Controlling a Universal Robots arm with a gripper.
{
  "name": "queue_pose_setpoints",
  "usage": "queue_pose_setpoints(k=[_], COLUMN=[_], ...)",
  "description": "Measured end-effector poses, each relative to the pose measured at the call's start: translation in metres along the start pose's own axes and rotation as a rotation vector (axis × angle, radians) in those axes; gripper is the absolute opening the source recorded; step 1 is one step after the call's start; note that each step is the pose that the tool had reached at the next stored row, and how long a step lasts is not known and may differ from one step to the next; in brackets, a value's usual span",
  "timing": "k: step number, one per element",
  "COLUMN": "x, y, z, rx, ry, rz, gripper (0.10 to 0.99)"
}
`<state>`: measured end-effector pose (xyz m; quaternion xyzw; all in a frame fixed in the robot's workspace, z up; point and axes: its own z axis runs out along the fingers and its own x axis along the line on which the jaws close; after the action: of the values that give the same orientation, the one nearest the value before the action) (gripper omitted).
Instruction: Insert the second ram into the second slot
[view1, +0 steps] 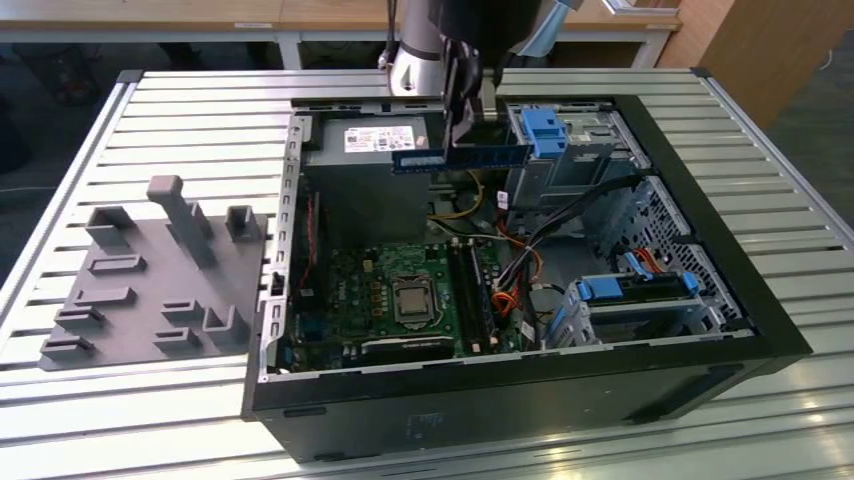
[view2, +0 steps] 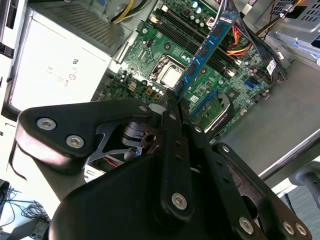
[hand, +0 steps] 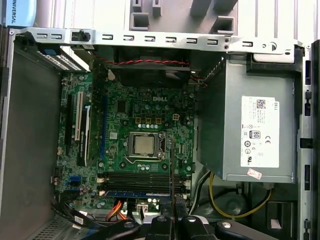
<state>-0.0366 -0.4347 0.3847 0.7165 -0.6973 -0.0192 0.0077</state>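
Note:
My gripper (view1: 461, 135) is shut on the second ram (view1: 458, 157), a thin blue stick held level above the open computer case, over the power supply's edge. In the second wrist view the ram (view2: 205, 50) sticks out from the closed fingertips (view2: 173, 102) and hangs over the motherboard. In the first wrist view it is edge-on (hand: 171, 170), above the black memory slots (hand: 135, 179). One slot (hand: 135, 192) holds a blue stick. In the exterior view the slots (view1: 470, 285) lie lower in the case, well apart from the held ram.
The black case (view1: 694, 200) lies open on a slatted metal table. Inside are a grey power supply (view1: 367, 140), blue drive-bay brackets (view1: 541, 130) (view1: 641, 287), loose cables (view1: 514, 270) and the processor socket (view1: 407, 300). A grey fixture plate (view1: 147, 270) sits on the exterior view's left.

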Motion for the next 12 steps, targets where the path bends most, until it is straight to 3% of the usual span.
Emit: queue_pose_setpoints(k=[12], x=[0.0026], y=[0.0001], z=[0.0], rx=[0.0], ry=[-0.0003], rz=[0.009], gripper=[0.137])
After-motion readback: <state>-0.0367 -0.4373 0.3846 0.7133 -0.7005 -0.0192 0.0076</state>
